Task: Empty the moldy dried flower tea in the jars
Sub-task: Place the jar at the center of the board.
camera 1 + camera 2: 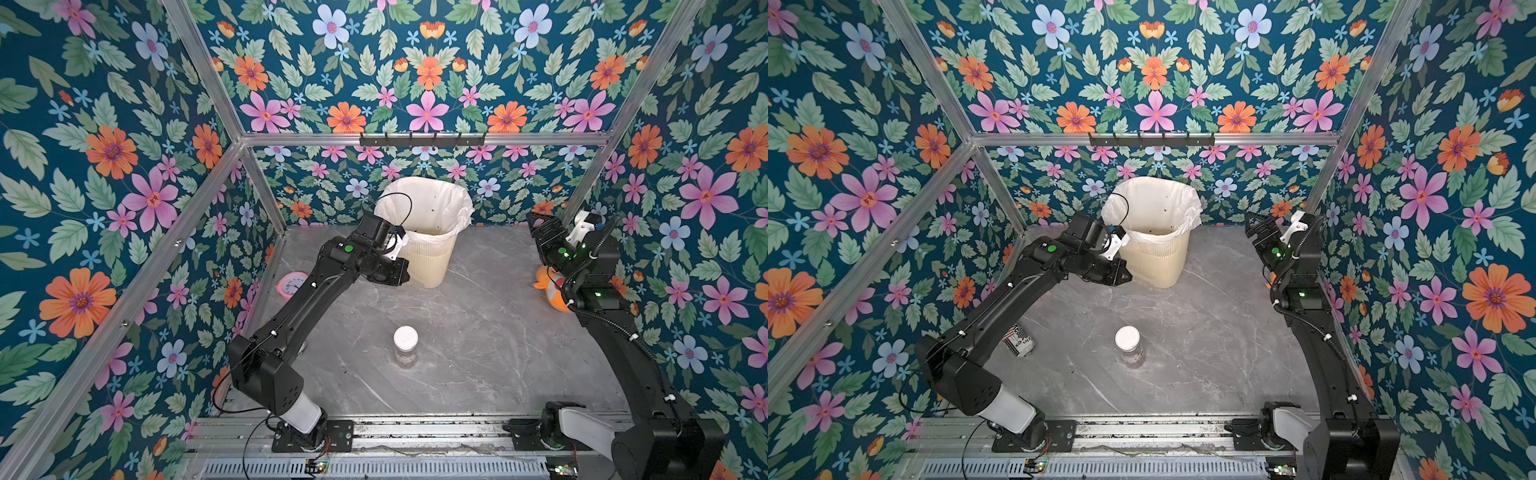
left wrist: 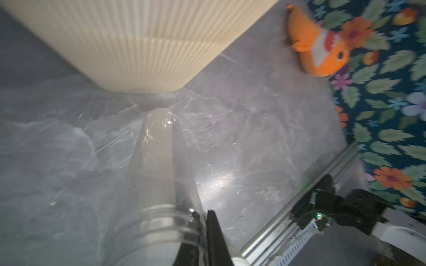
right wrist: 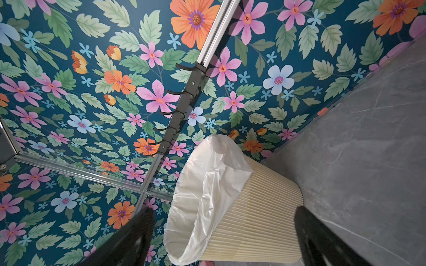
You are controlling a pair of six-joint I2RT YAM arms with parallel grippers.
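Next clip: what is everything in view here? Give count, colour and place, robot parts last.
white-lidded jar: one, clear, upright, table front centre
dried flower tea: reddish-brown mass inside that jar
clear jar: one, no lid seen, looks empty, in the left tool beside the bin
bin: one, cream ribbed, white liner, back centre
striped can: one, black and white, partly hidden by the left arm
alarm clock: one, pink, left edge
fish toy: one, orange and white, right edge
hook rail: one, black, back wall
table: one, grey marbled
left tool: shut on the clear jar
right tool: open, empty, raised at back right
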